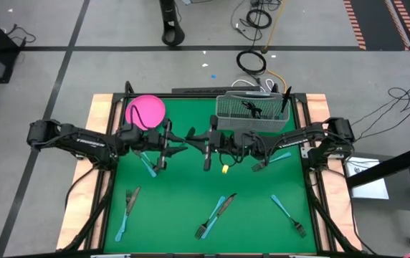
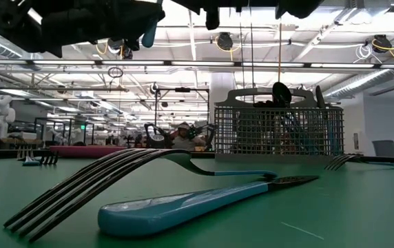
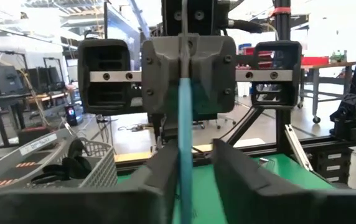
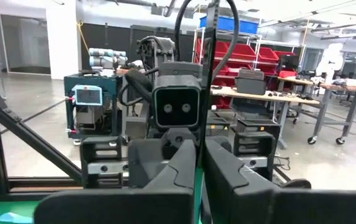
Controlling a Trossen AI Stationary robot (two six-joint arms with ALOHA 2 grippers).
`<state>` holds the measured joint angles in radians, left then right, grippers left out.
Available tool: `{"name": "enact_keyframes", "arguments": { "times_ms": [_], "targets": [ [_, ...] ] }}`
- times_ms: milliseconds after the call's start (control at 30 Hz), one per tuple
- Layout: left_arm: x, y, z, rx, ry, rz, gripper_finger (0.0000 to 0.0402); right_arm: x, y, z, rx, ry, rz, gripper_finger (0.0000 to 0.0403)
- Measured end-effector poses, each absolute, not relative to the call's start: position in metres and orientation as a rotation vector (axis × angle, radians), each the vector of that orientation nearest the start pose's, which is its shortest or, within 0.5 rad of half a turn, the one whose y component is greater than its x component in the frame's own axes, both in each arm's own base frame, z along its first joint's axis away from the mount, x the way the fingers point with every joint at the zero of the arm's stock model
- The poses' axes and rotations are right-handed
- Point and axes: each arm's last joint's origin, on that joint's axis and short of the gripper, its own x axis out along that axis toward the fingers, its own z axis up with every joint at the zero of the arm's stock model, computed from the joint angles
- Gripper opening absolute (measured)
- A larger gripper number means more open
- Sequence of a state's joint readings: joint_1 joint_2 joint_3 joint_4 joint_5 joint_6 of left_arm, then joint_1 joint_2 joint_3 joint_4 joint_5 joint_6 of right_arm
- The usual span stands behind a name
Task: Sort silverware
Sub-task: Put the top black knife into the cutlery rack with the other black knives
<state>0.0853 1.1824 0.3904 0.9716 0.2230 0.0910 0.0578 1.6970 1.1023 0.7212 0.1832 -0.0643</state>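
Both grippers meet mid-air: right gripper point(image 4: 198, 163) pinched shut on a utensil point(image 3: 184, 124), whose blue handle lies between the left gripper's point(image 3: 190, 177) parted fingers.

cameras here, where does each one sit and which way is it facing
High view: overhead, straight down on the green table; both arms show.
Low view: at tabletop level, looking across a fork to the basket; arms overhead.
Left wrist view: faces the right tool; own fingers flank a blue handle.
Right wrist view: faces the left arm; own tool shut.
High and low share the basket.
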Motion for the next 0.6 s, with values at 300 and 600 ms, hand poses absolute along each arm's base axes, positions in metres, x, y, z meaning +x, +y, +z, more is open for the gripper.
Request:
{"name": "enact_keyframes", "arguments": {
  "times_ms": [300, 600],
  "targets": [
    [0.226, 0.022, 0.228, 0.100, -0.088, 0.060, 0.0233, 0.372, 0.012, 0.299, -0.085, -0.022, -0.278, 0.0001],
    [0.199, 0.036, 0.232, 0.175, 0.110, 0.400, 0.0245, 0.307, -0.004, 0.340, -0.136, 0.201, -0.581, 0.0001]
  ]
}}
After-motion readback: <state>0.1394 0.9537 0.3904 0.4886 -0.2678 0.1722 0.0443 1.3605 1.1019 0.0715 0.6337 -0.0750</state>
